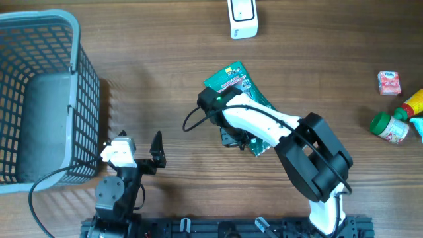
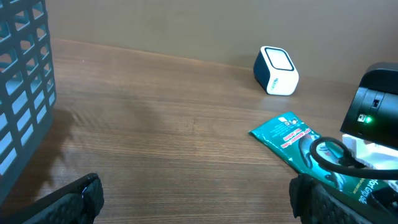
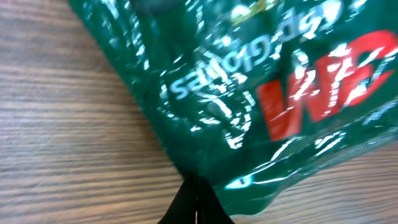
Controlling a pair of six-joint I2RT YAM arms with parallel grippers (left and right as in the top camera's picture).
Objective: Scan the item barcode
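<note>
Wood table [image 1: 165,86] is holding a green bag [image 1: 228,78]. Right gripper [image 3: 196,199] is shut by its edge, empty. Left gripper [image 2: 199,205] is hanging wide open, empty.

Even, diffuse lighting is provided. White glare is spread across the green packet [image 3: 249,93], which is rendered blurred.

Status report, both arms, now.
Left gripper open, beside basket. Right gripper shut but empty, at green packet edge. Nothing between packet and scanner.
</note>
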